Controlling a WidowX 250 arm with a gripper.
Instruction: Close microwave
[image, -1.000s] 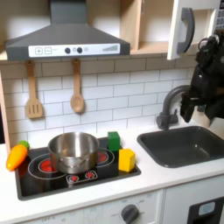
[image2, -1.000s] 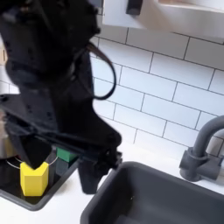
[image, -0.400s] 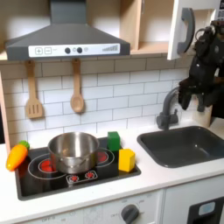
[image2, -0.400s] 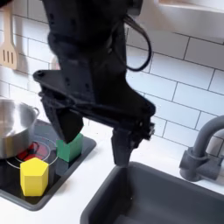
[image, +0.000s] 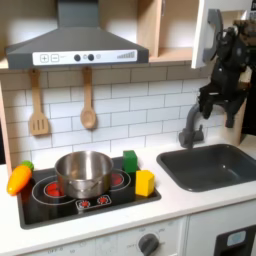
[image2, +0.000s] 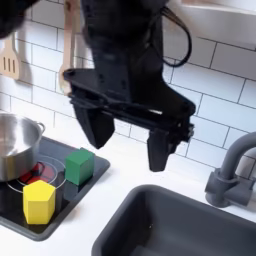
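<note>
The white microwave (image: 201, 32) sits at the upper right of the first exterior view. Its door stands swung out, with the dark grey curved handle (image: 213, 36) facing the camera. My black gripper (image: 217, 112) hangs just below and slightly right of the door, above the faucet, touching nothing. In the second exterior view the gripper (image2: 130, 140) points downward with its two fingers (image2: 99, 126) spread wide and nothing between them.
Below the gripper are the grey faucet (image: 190, 124) and dark sink (image: 214, 166). On the stove to the left stand a steel pot (image: 83, 171), a green block (image: 130, 160), a yellow block (image: 145, 183) and a carrot (image: 18, 178). A grey range hood (image: 75, 45) hangs above.
The gripper has stayed at about the same height and shifted toward the first exterior view's left. It stays open, and the door has not moved.
</note>
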